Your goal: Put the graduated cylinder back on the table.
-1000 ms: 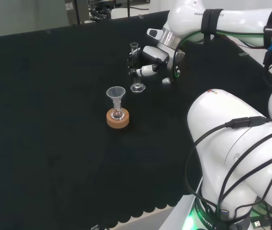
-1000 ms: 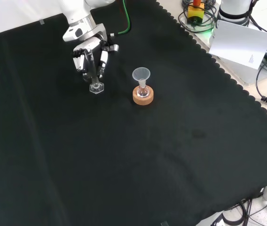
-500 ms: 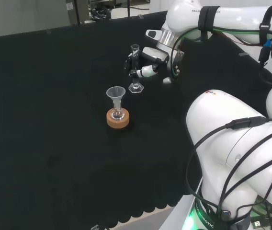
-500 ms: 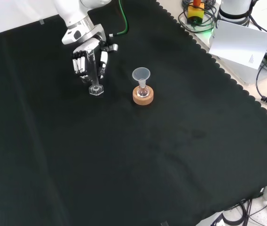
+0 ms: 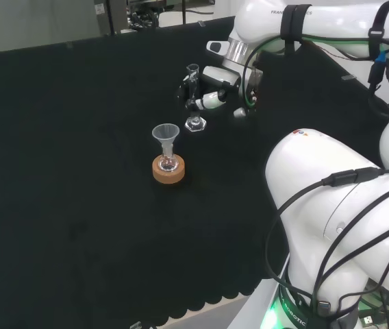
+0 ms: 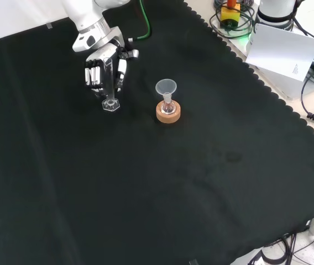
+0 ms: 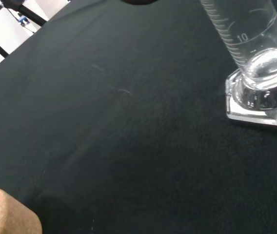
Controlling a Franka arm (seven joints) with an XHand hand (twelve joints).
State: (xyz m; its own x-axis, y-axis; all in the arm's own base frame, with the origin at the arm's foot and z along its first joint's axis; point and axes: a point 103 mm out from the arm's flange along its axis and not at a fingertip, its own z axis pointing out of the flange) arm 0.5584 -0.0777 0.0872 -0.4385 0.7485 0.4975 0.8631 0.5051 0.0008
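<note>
The graduated cylinder [image 5: 193,96] is clear, with a hexagonal foot, and stands upright on the black cloth [image 5: 78,171]. In the front view the cylinder [image 6: 110,91] is just in front of the hand [image 6: 94,74]. The hand's fingers hang nearly straight beside the tube and the thumb is on its other side, with a small gap showing. In the head view the hand [image 5: 218,79] is right of the tube. The wrist view has the cylinder's foot [image 7: 255,97] flat on the cloth.
A small flask with a clear funnel [image 5: 166,133] stands on a cork ring [image 5: 168,171], nearer the camera than the cylinder in the head view and right of it, as the cork ring [image 6: 168,113], in the front view. The arm's white links [image 5: 345,205] rise at the head view's right.
The fingers were curled round the cylinder a second ago and have since straightened off it. The hand has hardly moved, and the cylinder stays standing in about the same spot.
</note>
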